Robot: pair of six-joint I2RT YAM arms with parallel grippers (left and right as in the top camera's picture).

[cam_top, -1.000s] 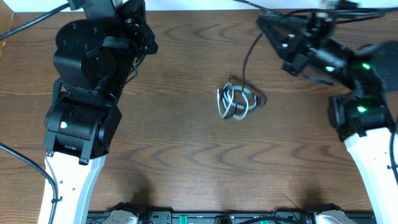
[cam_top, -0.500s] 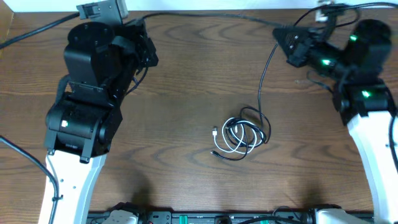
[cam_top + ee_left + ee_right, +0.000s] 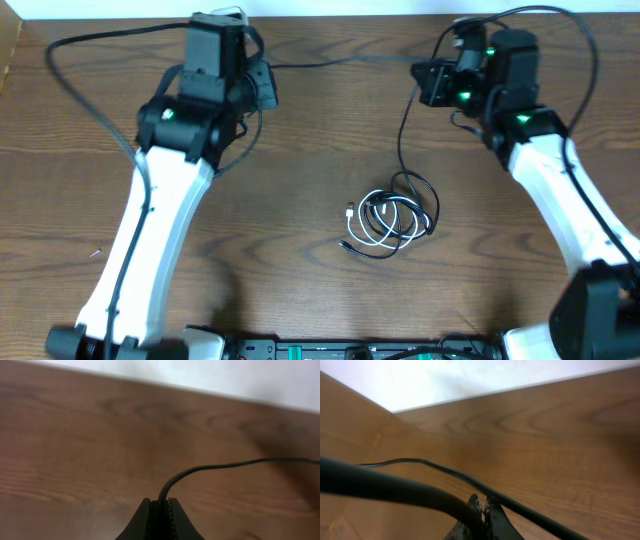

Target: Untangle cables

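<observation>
On the brown wood-grain tabletop [image 3: 300, 170], a small tangle of thin short cords [image 3: 388, 220] lies right of centre, nearer the front edge, well apart from both arms. In it a white cord [image 3: 372, 225] is coiled in overlapping loops with a small white plug end [image 3: 347, 210] poking out to the left. Black loops are wound through and around the white ones, and a dark plug end [image 3: 345, 245] rests at the lower left. From the top of the tangle a thin black cord [image 3: 401, 130] rises toward the far right and reaches the right claw [image 3: 420, 82]. A strand of thin black line also runs along the far edge of the tabletop toward the left claw [image 3: 268, 88]. The left wrist view shows the left claw [image 3: 161, 502] narrow, its two dark fingers [image 3: 145, 520] pressed together on the end of the thin black cord [image 3: 210, 467], which arcs up and off to the right above the wood. The right wrist view shows the right claw [image 3: 481, 502] likewise narrow, pinching the thin black cord [image 3: 520, 507] where it crosses the fingertips on a slant. A thicker black wire [image 3: 380, 485] sweeps blurred across the foreground there. Both arms are stretched toward the far edge beside a pale wall [image 3: 200, 375].
</observation>
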